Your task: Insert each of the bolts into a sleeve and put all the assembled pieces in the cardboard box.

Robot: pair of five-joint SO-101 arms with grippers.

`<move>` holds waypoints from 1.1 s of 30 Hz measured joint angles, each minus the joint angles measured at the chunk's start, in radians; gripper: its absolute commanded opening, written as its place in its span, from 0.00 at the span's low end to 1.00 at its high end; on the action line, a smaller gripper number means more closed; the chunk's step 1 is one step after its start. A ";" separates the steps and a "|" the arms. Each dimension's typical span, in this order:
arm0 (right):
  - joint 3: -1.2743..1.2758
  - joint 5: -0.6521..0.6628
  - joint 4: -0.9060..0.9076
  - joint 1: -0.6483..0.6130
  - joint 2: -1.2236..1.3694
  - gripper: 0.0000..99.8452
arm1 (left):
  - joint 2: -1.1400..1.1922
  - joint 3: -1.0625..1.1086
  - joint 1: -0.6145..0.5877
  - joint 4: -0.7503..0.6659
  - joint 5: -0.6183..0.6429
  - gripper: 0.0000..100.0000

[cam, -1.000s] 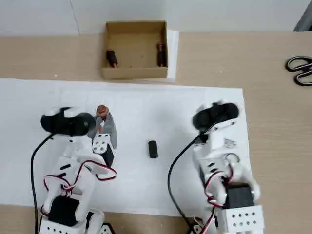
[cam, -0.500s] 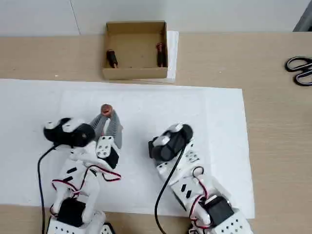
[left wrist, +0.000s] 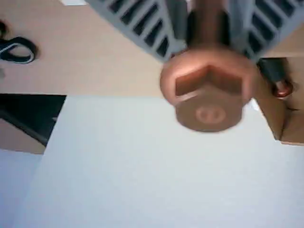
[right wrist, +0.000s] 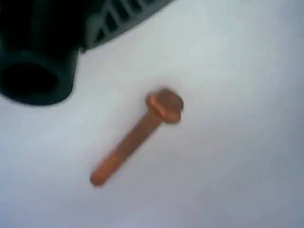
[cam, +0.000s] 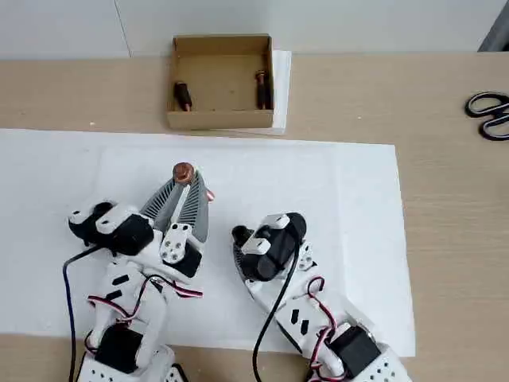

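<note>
Fingers (cam: 169,200) of the left hand (cam: 184,181) are pinching a copper bolt (cam: 184,172) over the white sheet (cam: 350,199). The right hand (right wrist: 80,38) is gripping a black sleeve (right wrist: 35,71), with a second bolt (right wrist: 137,135) lying nearby. Two assembled pieces (cam: 182,95) are sitting in the cardboard box (cam: 223,119).

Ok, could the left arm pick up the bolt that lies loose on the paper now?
Probably not as things stand: the left gripper is shut on a second bolt, its head sticking out past the tips, so it has no free grip. The loose bolt itself lies on the white paper, with a gripper over it.
</note>
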 measured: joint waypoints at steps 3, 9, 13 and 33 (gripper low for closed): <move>0.014 0.015 -0.015 0.000 0.000 0.00 | 0.000 0.000 0.035 0.000 0.028 0.01; 0.025 0.025 -0.015 0.000 0.000 0.00 | 0.000 0.000 0.084 0.003 0.052 0.01; 0.028 0.025 -0.015 0.000 0.000 0.00 | 0.000 0.000 0.091 0.080 0.055 0.01; 0.052 0.028 -0.044 0.000 0.002 0.00 | -0.003 -0.048 0.163 0.252 0.089 0.01</move>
